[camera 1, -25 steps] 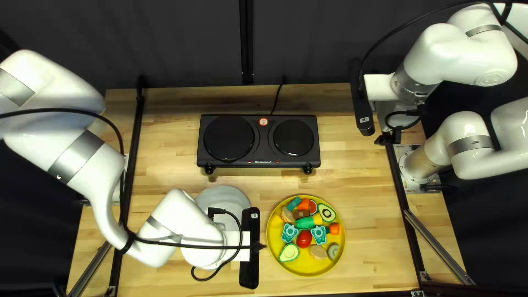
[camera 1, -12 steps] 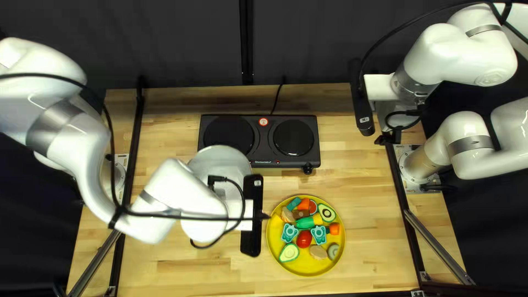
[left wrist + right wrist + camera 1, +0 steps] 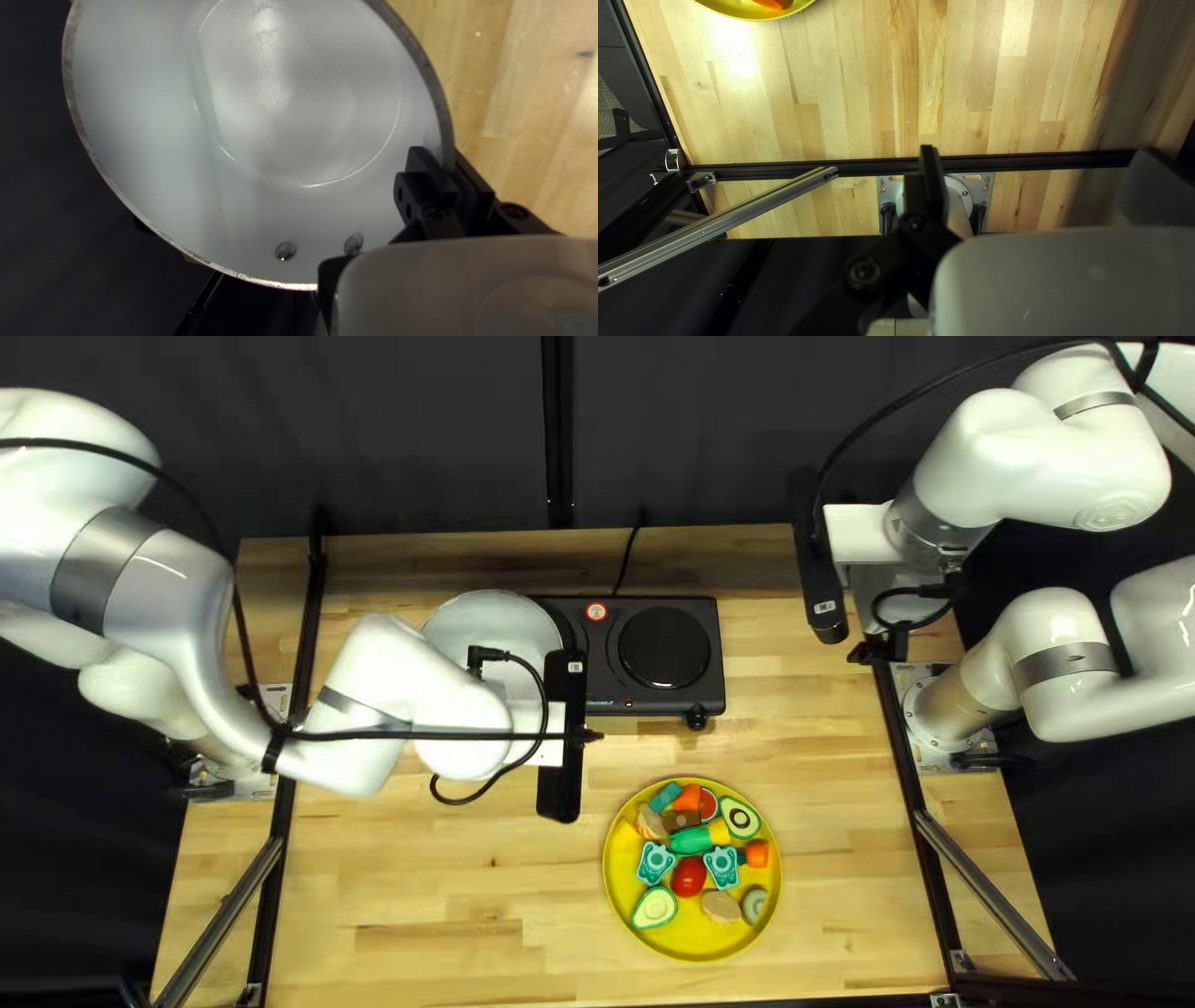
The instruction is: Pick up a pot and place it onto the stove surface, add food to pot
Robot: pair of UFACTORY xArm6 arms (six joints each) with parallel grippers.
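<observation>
A silver pot [image 3: 490, 621] hangs over the left burner of the black two-burner stove [image 3: 653, 653], hiding that burner. In the left wrist view the pot [image 3: 280, 116] is empty, and my left gripper [image 3: 441, 170] is shut on its rim, one finger inside the wall and one outside. A yellow plate [image 3: 691, 938] near the front edge holds several toy foods, among them a halved avocado [image 3: 739, 819] and a tomato [image 3: 689, 875]. My right arm's wrist [image 3: 859, 546] is raised at the table's right edge; one black finger [image 3: 930, 182] shows, with nothing in it.
The stove's cable [image 3: 627, 555] runs to the far edge. Black frame rails [image 3: 299, 644] line both sides of the wooden table [image 3: 420, 915]. The right arm's base plate [image 3: 936, 186] lies under its gripper, and the plate's edge [image 3: 752, 11] lies far ahead.
My left arm has carried the pot from beside the yellow plate at the front, up and away, to over the stove's left burner. The right arm has not moved.
</observation>
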